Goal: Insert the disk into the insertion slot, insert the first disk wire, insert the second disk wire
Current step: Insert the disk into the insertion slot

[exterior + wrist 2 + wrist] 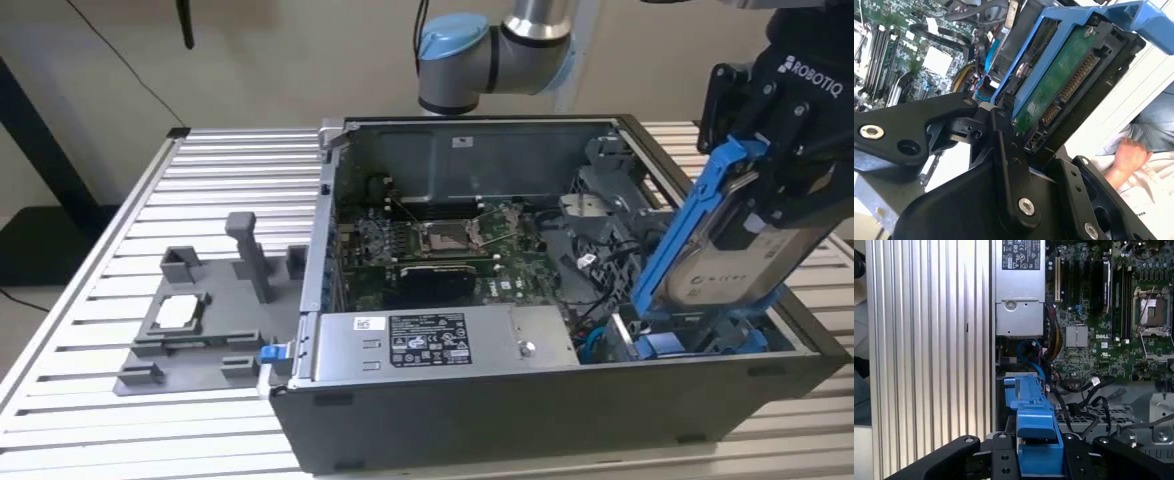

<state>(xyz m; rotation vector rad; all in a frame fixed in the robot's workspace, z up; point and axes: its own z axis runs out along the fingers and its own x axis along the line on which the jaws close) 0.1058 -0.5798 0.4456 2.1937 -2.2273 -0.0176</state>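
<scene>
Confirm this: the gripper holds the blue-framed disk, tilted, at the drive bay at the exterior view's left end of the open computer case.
One thing is wrong: the side. The gripper holds the blue-framed disk, tilted, at the drive bay at the exterior view's right end of the open computer case, as the exterior view shows.

A ribbed silver metal table carries everything here, its long slats running across the exterior view. An open grey computer case sits on it. Just beside that, toward the exterior view's left, lies a flat grey fixture with upright posts.
</scene>
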